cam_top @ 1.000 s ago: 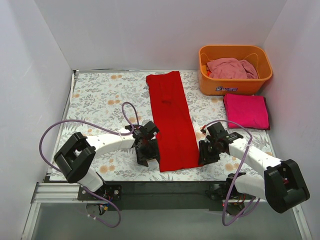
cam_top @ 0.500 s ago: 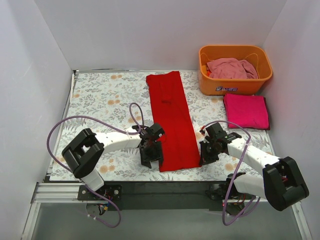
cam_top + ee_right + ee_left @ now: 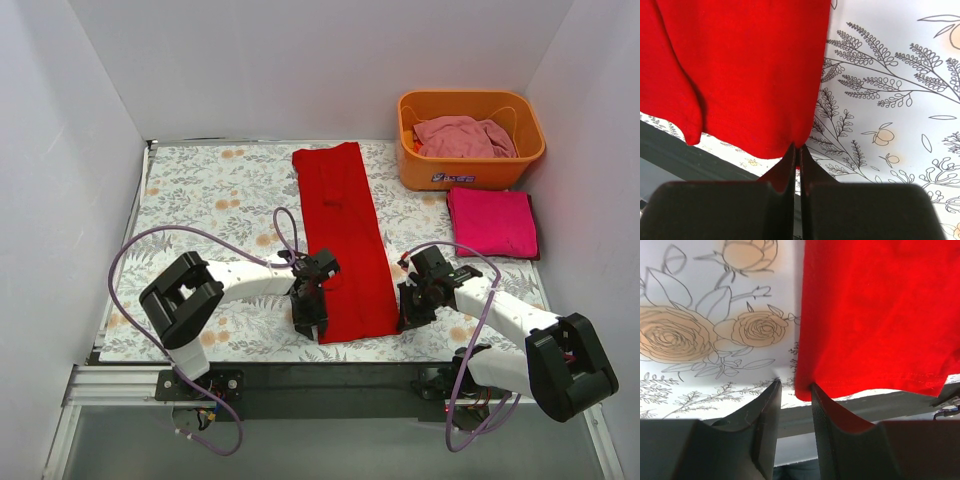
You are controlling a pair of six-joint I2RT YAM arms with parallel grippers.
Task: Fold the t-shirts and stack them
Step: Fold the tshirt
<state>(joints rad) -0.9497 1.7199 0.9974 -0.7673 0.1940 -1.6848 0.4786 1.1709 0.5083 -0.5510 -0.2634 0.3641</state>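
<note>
Right gripper [image 3: 796, 147] pinches red t-shirt [image 3: 740, 60] hem

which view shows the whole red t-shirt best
Top external: the red t-shirt lies in full as a long folded strip. Left wrist shows only its near corner beside the open left claw; right wrist only the other near corner, pinched in the shut right claw.

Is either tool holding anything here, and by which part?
The right tool is pinched on the red t-shirt at its near right hem corner. The left tool, open beside the left corner, holds nothing.
</note>
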